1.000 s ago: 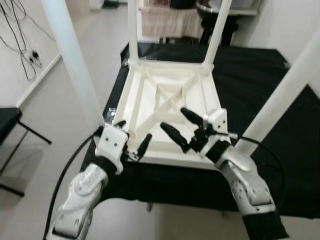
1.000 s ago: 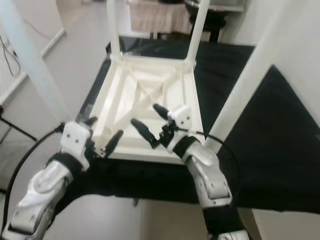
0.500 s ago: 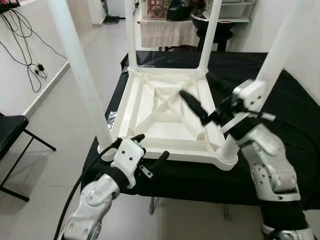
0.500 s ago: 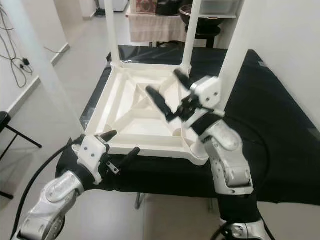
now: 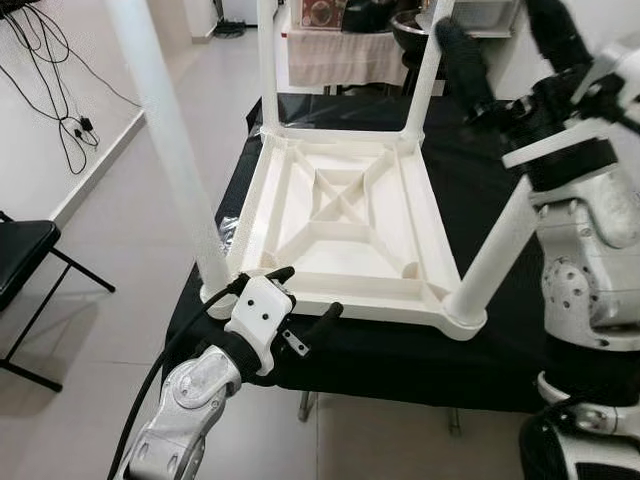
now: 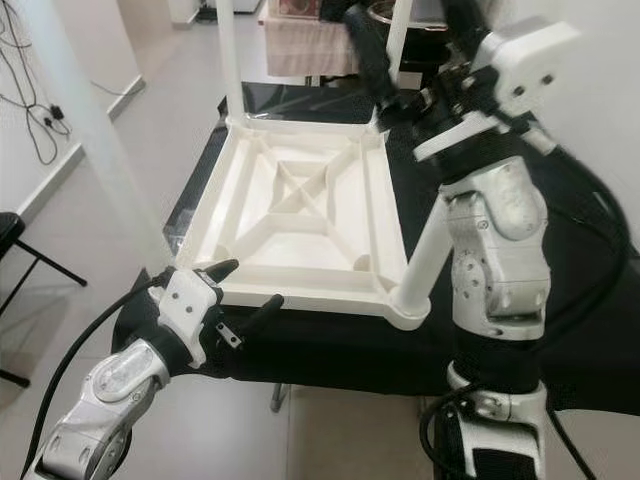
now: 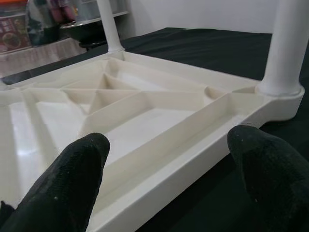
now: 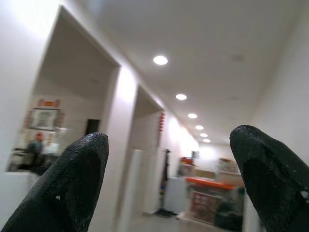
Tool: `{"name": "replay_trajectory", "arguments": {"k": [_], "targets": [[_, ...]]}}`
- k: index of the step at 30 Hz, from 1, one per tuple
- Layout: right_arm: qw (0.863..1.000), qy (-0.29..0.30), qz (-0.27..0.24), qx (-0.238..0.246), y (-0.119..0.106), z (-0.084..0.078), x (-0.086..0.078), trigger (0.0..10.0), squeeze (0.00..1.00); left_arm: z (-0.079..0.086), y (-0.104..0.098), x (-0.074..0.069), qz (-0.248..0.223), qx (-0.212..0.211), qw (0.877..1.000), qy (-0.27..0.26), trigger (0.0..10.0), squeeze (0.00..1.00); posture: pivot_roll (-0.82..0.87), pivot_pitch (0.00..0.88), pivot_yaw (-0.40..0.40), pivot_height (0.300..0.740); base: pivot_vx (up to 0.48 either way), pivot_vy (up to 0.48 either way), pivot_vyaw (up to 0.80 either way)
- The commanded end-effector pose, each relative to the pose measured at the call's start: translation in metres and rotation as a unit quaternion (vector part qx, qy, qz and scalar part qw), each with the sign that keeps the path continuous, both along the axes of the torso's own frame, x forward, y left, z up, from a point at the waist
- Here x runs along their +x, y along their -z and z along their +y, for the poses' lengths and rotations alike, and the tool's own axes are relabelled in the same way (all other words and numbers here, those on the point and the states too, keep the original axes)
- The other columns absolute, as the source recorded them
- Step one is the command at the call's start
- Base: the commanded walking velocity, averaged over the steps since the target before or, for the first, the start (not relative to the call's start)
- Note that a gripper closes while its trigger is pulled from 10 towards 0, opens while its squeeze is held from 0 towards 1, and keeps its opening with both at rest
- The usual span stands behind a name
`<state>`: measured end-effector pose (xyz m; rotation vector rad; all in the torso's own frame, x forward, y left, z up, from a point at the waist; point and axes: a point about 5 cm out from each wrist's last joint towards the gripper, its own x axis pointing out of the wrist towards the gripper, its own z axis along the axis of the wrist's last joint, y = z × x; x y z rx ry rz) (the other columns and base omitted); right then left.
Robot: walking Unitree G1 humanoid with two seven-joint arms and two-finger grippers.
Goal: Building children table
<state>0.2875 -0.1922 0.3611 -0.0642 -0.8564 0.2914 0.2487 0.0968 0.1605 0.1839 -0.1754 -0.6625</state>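
**A:** What did the robot's arms look like?

**B:** Both were silver, built of rounded metallic segments with black joints between them. Each ended in a white, boxy wrist block carrying two long black fingers with a rough, grainy texture.

**A:** Any cables or fixings?

**B:** A thick black cable looped along the left arm [image 5: 185, 400] up to the left gripper [image 5: 305, 297]. Small dark screws dotted its white block. The right gripper [image 6: 405, 45] had black cables trailing below its arm.
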Motion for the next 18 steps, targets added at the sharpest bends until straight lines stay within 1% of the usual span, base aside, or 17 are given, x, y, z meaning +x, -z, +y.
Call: {"name": "replay_trajectory", "arguments": {"k": [1, 5, 8, 11, 13, 14, 16, 18], "targets": [[0.998, 0.04, 0.029, 0.024, 0.006, -0.018, 0.006, 10.0, 0.0, 0.002, 0.004, 0.001, 0.01, 0.008, 1.0, -0.004, 10.0, 0.0, 0.01, 0.088, -0.035, 0.74, 0.0, 0.0, 0.0], [0.997, 0.05, 0.051, 0.024, 0.018, -0.025, 0.008, 10.0, 0.0, 0.002, 0.004, 0.001, 0.011, 0.007, 1.0, -0.005, 10.0, 0.0, 0.01, 0.093, -0.032, 0.74, 0.0, 0.0, 0.0], [0.997, 0.044, 0.054, 0.033, 0.02, -0.026, 0.006, 10.0, 0.0, 0.002, 0.005, 0.001, 0.011, 0.007, 1.0, -0.005, 10.0, 0.0, 0.01, 0.095, -0.027, 0.74, 0.0, 0.0, 0.0], [0.998, 0.022, 0.047, 0.043, 0.019, -0.024, 0.003, 10.0, 0.0, 0.002, 0.006, 0.001, 0.013, 0.009, 1.0, -0.003, 10.0, 0.0, 0.01, 0.097, -0.022, 0.74, 0.0, 0.0, 0.0], [0.998, -0.017, 0.037, 0.05, 0.013, -0.019, -0.001, 10.0, 0.0, 0.002, 0.005, 0.001, 0.013, 0.01, 1.0, -0.002, 10.0, 0.0, 0.02, 0.099, -0.025, 0.74, 0.0, 0.0, 0.0], [0.998, -0.017, 0.037, 0.05, 0.013, -0.019, -0.001, 10.0, 0.0, 0.002, 0.005, 0.001, 0.013, 0.01, 1.0, -0.002, 10.0, 0.0, 0.02, 0.099, -0.025, 0.74, 0.0, 0.0, 0.0], [0.997, -0.051, 0.024, 0.051, 0.005, -0.014, -0.005, 10.0, 0.0, 0.002, 0.005, 0.002, 0.011, 0.01, 1.0, -0.004, 10.0, 0.0, 0.02, 0.099, -0.027, 0.74, 0.0, 0.0, 0.0], [0.997, -0.051, 0.024, 0.051, 0.005, -0.014, -0.005, 10.0, 0.0, 0.002, 0.005, 0.002, 0.011, 0.01, 1.0, -0.004, 10.0, 0.0, 0.02, 0.099, -0.027, 0.74, 0.0, 0.0, 0.0]]}}
